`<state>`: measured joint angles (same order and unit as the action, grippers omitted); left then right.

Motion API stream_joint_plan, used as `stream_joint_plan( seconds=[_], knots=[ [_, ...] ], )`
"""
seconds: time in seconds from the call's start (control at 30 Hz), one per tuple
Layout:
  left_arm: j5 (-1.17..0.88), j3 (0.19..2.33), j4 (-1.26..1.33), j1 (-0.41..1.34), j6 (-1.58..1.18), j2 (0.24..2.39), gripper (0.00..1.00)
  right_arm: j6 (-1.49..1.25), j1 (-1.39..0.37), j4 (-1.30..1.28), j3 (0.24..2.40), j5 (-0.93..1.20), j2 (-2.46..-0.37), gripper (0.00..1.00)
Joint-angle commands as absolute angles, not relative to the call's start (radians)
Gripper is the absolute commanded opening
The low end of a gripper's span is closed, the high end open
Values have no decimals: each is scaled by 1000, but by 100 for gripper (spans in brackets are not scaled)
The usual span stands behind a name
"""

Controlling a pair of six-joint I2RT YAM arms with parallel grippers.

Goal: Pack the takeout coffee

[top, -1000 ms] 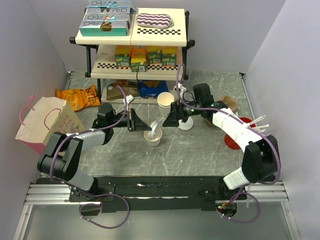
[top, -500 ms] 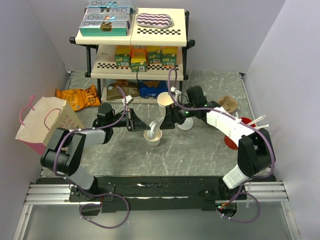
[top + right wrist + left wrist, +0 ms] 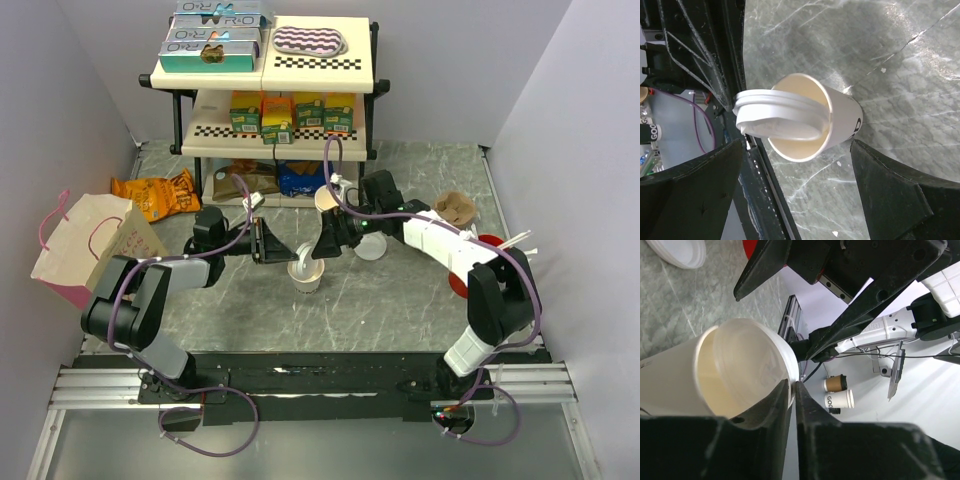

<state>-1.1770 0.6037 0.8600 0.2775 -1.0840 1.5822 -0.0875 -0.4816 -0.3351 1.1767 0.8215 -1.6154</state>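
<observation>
Quick look from my end: the takeout coffee cup (image 3: 310,282) is standing upright on the grey marble-look desk (image 3: 400,305), pretty much dead centre between both arms. Its white lid (image 3: 780,112) isn't seated. It's tilted, one edge dipped into the cup's mouth and the other edge sticking up and out toward the left arm.

The left gripper (image 3: 792,386) has its jaws down to a thin slit with the lid's rim right at the tips. I honestly can't tell if it's pinching the rim or just touching it.

The right gripper (image 3: 796,144) has its jaws spread wide, one finger on either side of the cup, and neither is touching it.

A spare lid (image 3: 372,248) lies just to the right of the right gripper. The pink-handled paper bag (image 3: 90,245) lies over at the left wall, well apart from the cup. A stack of lidless cups (image 3: 328,200) is in front of the shelf rack (image 3: 265,100).
</observation>
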Motion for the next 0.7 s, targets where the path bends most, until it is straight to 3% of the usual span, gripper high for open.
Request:
stream_joint_plan(
  seconds=[0.0,0.13,0.67],
  knots=[
    [-1183,604,809,265,-1017,1557,20,-90,-495,-318,1230,810,-1631,95],
    [-1180,614,778,261,-976,1551,34,-86,-505,-319,1239,801,-1635,95],
    [-1160,646,624,252,-858,1532,41,-63,-532,-347,1281,749,-1672,94]
  ],
)
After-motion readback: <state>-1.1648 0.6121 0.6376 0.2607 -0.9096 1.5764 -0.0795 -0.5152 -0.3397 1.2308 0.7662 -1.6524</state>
